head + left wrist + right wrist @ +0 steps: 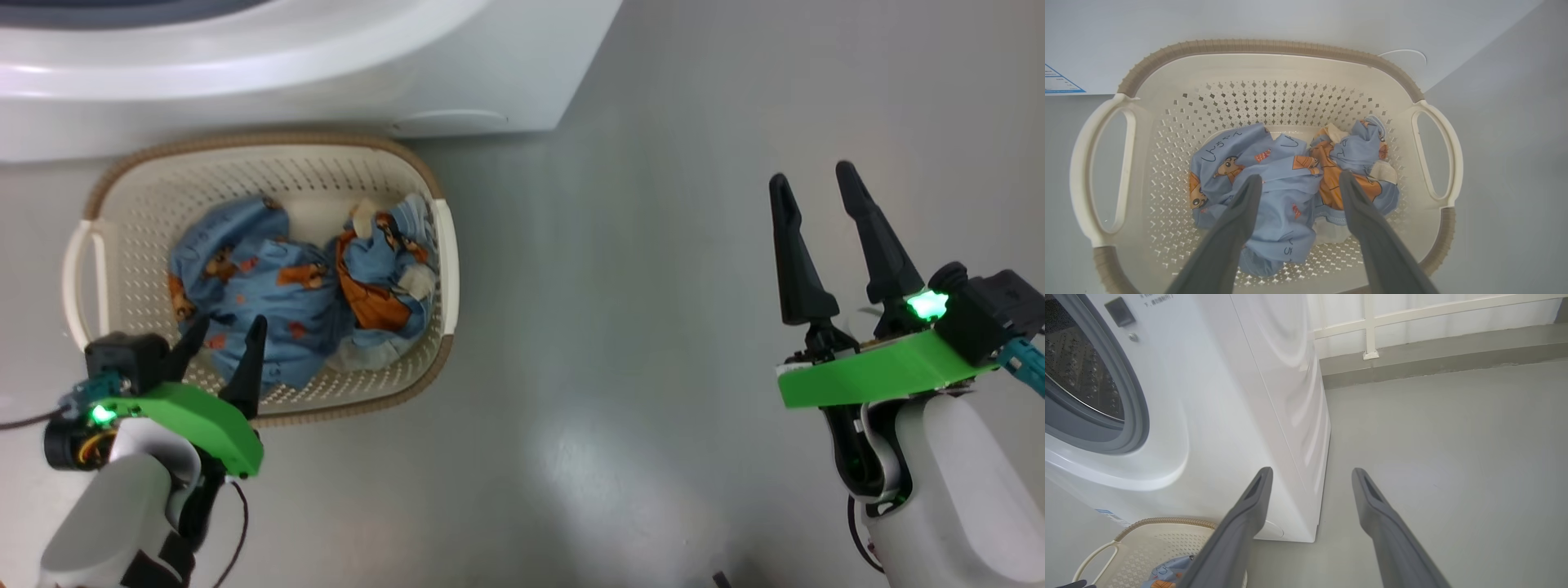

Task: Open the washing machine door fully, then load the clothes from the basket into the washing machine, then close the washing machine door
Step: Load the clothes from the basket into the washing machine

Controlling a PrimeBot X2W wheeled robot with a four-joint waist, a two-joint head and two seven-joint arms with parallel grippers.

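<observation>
The cream basket stands on the floor right before the white washing machine. Inside it lie the light blue clothes with orange prints, bunched together. My left gripper hangs open over the basket's near side, fingers pointing down at the bundle and a little above it. Far to the right, my right gripper stands open over bare floor with nothing between its fingers. The machine's drum opening with its grey gasket shows uncovered; the washing machine door is out of view.
Grey floor spreads to the right of the basket and machine. A low wall with a white railing runs behind the machine's side. A blue label sticks to the machine's front, low down.
</observation>
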